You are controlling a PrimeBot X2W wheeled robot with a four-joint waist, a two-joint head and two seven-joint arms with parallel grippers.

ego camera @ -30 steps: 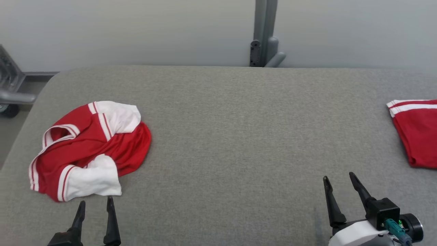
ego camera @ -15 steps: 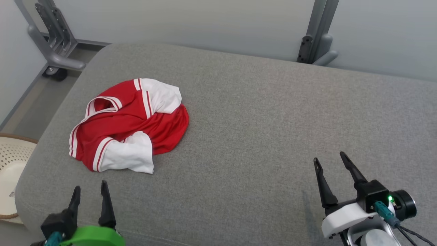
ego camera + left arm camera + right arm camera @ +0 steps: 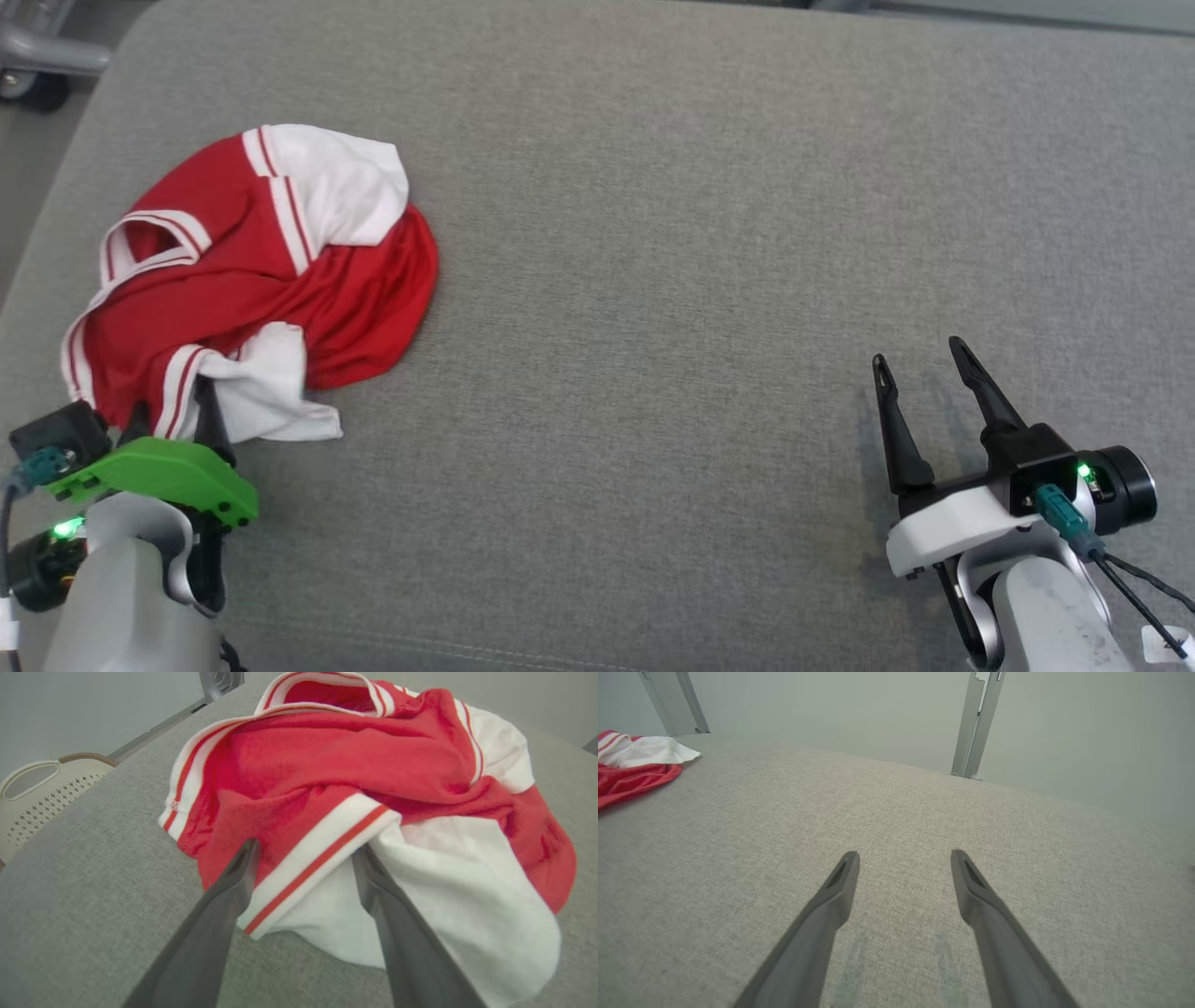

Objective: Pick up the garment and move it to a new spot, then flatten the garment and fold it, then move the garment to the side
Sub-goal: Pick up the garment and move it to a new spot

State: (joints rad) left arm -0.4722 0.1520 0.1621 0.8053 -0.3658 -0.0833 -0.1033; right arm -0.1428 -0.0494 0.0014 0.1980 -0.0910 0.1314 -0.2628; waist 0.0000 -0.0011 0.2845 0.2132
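well, spread left pincer [image 3: 306, 847] straddles the garment [image 3: 336, 751] at its near striped edge.

I see the crumpled red-and-white jersey garment [image 3: 252, 271] as soft matt cloth with ribbed striped trim. The grey padded surface [image 3: 653, 280] looks coarse-woven and matt. My right gripper [image 3: 918, 353] has dark matt plastic fingers [image 3: 822, 919]; the cream perforated basket [image 3: 32, 798] looks like smooth plastic.
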